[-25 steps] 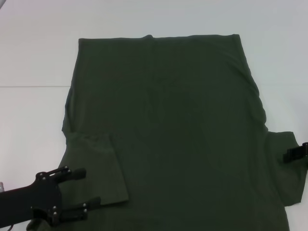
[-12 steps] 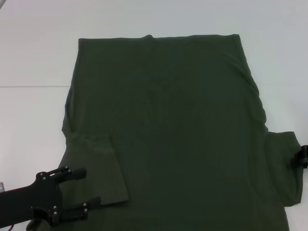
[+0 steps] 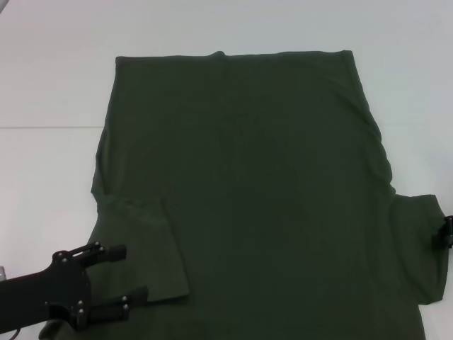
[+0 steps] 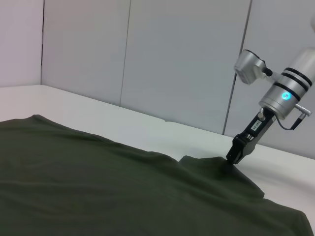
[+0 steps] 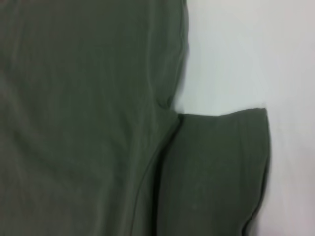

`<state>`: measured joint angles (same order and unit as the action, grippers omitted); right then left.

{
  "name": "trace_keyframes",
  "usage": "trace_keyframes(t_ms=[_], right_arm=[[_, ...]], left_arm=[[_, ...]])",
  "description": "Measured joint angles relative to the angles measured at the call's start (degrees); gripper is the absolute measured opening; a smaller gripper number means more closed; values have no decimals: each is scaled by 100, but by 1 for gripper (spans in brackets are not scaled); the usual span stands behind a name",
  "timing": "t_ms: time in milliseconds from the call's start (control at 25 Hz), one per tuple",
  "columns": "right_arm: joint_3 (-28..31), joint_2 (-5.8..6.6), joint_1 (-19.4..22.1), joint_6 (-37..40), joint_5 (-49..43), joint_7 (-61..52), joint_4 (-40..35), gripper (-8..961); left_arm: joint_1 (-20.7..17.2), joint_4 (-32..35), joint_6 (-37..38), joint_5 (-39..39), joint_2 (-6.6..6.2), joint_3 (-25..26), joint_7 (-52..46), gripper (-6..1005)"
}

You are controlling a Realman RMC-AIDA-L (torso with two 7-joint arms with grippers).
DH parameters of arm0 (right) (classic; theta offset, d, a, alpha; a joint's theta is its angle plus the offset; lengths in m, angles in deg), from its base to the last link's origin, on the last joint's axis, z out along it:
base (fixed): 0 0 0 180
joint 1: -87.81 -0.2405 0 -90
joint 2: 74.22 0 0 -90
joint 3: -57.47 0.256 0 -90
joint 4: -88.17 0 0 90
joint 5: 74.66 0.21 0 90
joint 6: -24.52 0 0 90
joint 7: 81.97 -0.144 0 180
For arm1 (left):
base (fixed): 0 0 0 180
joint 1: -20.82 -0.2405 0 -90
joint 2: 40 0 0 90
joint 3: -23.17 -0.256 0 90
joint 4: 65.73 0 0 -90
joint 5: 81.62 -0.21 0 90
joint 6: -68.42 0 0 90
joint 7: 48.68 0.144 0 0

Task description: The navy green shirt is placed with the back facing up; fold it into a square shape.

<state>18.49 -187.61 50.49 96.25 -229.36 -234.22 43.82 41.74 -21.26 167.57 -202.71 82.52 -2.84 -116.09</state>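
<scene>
Right claw [image 3: 446, 234] has closed on the shirt's [image 3: 241, 184] right sleeve [image 3: 417, 241], probably pinching it; start your fold. Left claw [image 3: 113, 280] wide open.

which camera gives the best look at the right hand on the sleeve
The left wrist view: it shows the whole right hand from the side, its tip down on the right sleeve of the navy green shirt. The head view catches only its edge. The right wrist view shows the sleeve, no hand.

Navy green shirt [image 3: 248, 191] plain dark olive; table [image 3: 49, 71] white; hands black.
</scene>
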Motion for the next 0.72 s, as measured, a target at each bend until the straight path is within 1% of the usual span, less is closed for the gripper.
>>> trace_keyframes(t_ms=[80, 200, 280, 400, 560, 720], right_arm=[[47, -43, 118, 78, 36, 101, -230, 64], [140, -145, 417, 272, 314, 336, -727, 60], [238, -163, 636, 439, 651, 556, -978, 57], [444, -108, 931, 712, 1273, 958, -1156, 53], [781, -28, 1169, 923, 1661, 1353, -1199, 52], [1226, -29, 1295, 1030, 1816, 1756, -1201, 53]], left_arm=[[2, -8, 8, 0, 0, 5, -3, 844], [12, -55, 41, 41, 0, 10, -32, 844], [17, -121, 59, 115, 0, 17, -44, 844], [20, -203, 75, 222, 0, 18, -60, 844], [18, -353, 79, 338, 11, 18, -139, 844], [18, -460, 79, 392, 22, 18, -201, 844]])
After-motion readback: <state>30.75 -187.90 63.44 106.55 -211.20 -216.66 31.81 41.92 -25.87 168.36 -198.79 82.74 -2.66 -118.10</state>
